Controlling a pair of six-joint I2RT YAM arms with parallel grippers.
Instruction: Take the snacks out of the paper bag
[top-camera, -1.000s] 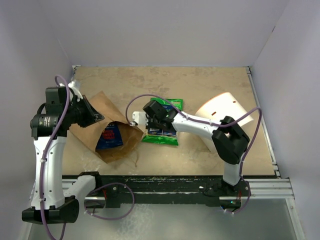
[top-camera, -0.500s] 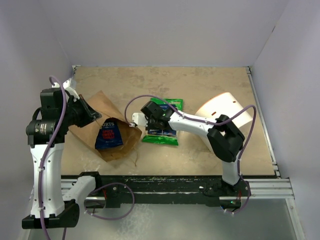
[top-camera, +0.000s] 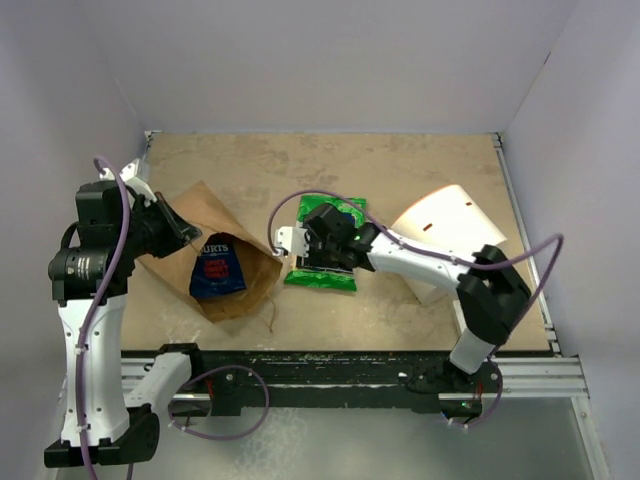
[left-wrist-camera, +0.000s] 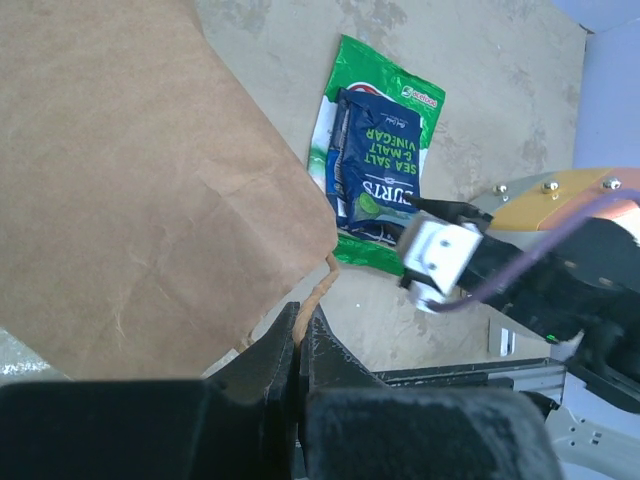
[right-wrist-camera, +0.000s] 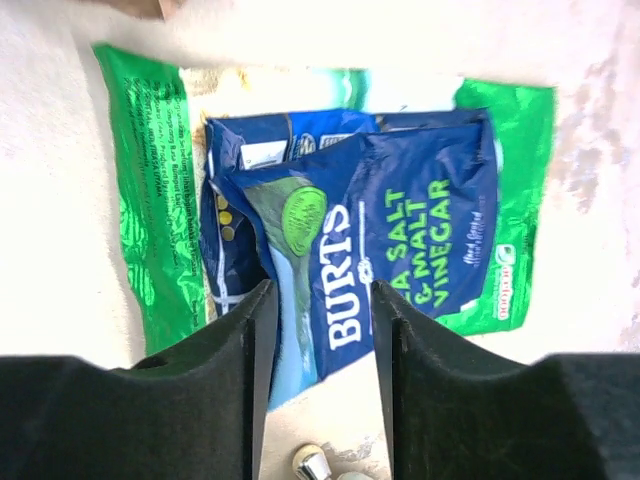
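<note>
Right gripper (right-wrist-camera: 320, 290) above BURTS vinegar packet (right-wrist-camera: 420, 230)

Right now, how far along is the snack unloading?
Done: a green packet and the blue Burts packet on top of it lie outside the paper bag. In hand: right gripper open over that stack, left gripper pinching the bag's twisted handle. Left: a second blue packet shows in the bag's mouth.

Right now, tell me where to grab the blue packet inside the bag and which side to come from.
Pinch the blue packet by the edge nearest the bag mouth. Come in low from the right arm's side, through the opening: it lies flat inside, so only that exposed edge looks easy to pinch.
</note>
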